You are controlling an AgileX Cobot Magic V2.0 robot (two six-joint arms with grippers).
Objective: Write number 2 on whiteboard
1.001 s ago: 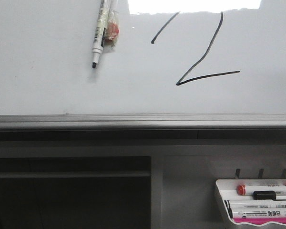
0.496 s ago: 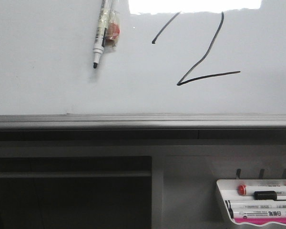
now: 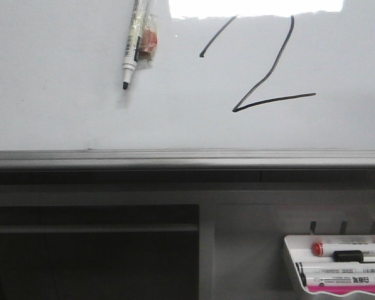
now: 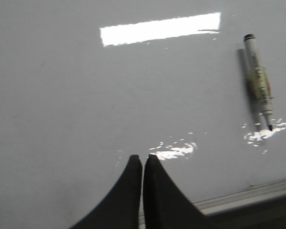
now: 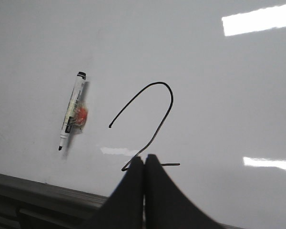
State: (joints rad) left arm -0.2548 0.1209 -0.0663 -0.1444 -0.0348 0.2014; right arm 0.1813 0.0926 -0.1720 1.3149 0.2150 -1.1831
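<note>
Change since earlier frame: I am seeing almost nothing moving in the front view; the marker and the drawn figure are sitting a hair to the right of where they were, and the tray likewise.
Front view, whiteboard [image 3: 62, 119]: it is filling the upper half as a pale glossy surface, with its grey metal lower edge [image 3: 187, 159] running across below.
Front view, number 2 [image 3: 265, 69]: it is lying right of centre on the board, its long diagonal dropping to a slanted base stroke; the top curve is disappearing into a bright glare patch.
Front view, marker [image 3: 132, 47]: it is resting on the board to the left of the figure, uncapped tip pointing down, with a small red-orange piece beside its barrel.
Front view, tray [image 3: 290, 265]: it is sitting low on the right, holding several pens.
Front view, grippers: I am finding neither in this picture.
Left wrist view, left gripper [image 4: 143, 160]: I am reading its two dark fingers as pressed together with nothing between them, hovering over bare board near the metal edge; the marker [image 4: 258, 81] is lying well apart.
Right wrist view, right gripper [image 5: 144, 160]: its fingers are meeting tip to tip, empty, overlapping the base stroke of the number 2 [image 5: 152, 119]; the marker [image 5: 71, 110] is lying to one side.
</note>
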